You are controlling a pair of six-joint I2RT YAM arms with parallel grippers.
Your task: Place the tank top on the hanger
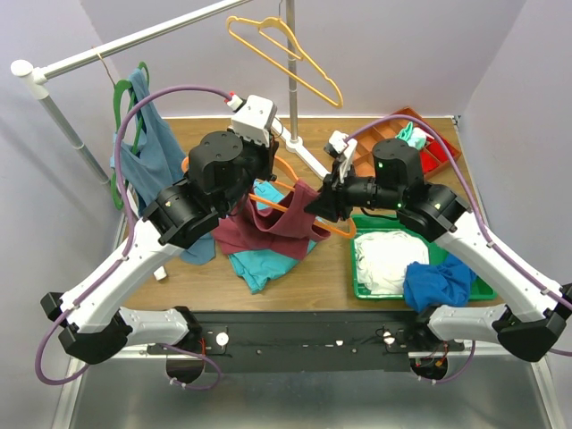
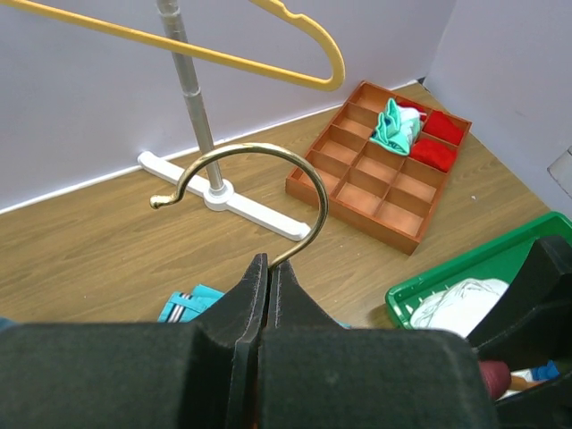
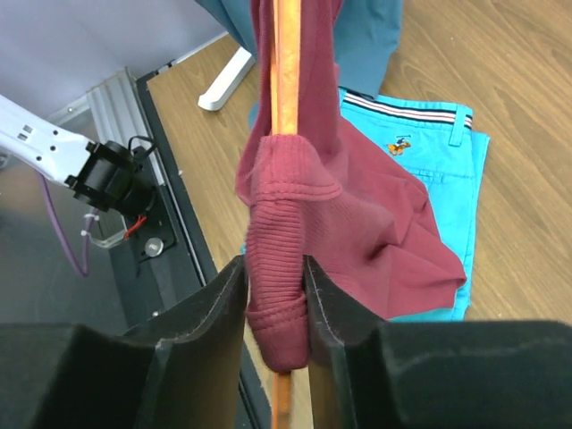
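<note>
Wooden tabletop, lilac walls; the green plastic tray holds white cloth. Your left gripper pinches the metal hook of the orange plastic hanger, your right gripper the maroon tank top.

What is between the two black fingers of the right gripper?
The right wrist view shows a strap of the maroon cloth tank top there, bunched around the orange plastic hanger.

Robotics lab cell, 2 arms bolted to wooden table, plain partition walls, clothes rail
</note>
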